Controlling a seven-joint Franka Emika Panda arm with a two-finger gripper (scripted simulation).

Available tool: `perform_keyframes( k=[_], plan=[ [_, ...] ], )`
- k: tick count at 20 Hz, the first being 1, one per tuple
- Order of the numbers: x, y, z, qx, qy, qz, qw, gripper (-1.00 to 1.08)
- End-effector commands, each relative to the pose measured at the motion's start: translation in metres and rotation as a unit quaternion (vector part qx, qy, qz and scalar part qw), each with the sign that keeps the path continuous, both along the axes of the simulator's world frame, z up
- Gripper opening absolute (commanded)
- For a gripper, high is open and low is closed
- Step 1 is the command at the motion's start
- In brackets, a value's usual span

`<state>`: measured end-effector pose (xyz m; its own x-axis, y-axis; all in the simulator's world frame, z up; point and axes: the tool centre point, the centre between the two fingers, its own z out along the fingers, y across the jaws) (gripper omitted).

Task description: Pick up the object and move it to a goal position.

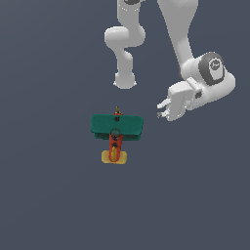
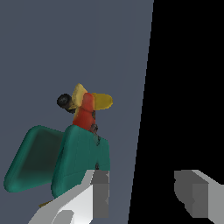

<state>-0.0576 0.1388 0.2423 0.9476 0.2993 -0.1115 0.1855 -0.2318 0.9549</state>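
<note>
The toy airplane (image 1: pixel 116 132) sits at the exterior view's center on the flat, matte grey-blue worktop (image 1: pixel 49 195): broad rounded teal wing, red-orange fuselage, yellow tail, small propeller. The white hand (image 1: pixel 162 110), fingers apart and empty, hovers just right of it.

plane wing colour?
Teal-green wing on the toy airplane; clearest in the exterior view.
</note>
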Motion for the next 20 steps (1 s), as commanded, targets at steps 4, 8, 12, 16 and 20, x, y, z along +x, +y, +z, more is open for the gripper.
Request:
perform_keyframes(
  k=[4,8,12,16,20],
  plan=[
    [-0.003,-0.015,-0.040,-0.029,0.028,-0.006,0.9992,0.28],
    [-0.006,-0.025,-0.063,-0.043,0.045,-0.010,0.9980,0.28],
    [-0.009,-0.033,-0.080,-0.054,0.058,-0.013,0.9968,0.28],
    [-0.011,-0.038,-0.091,-0.060,0.067,-0.015,0.9958,0.28],
    [-0.012,-0.041,-0.097,-0.064,0.071,-0.016,0.9953,0.28]
  ],
)
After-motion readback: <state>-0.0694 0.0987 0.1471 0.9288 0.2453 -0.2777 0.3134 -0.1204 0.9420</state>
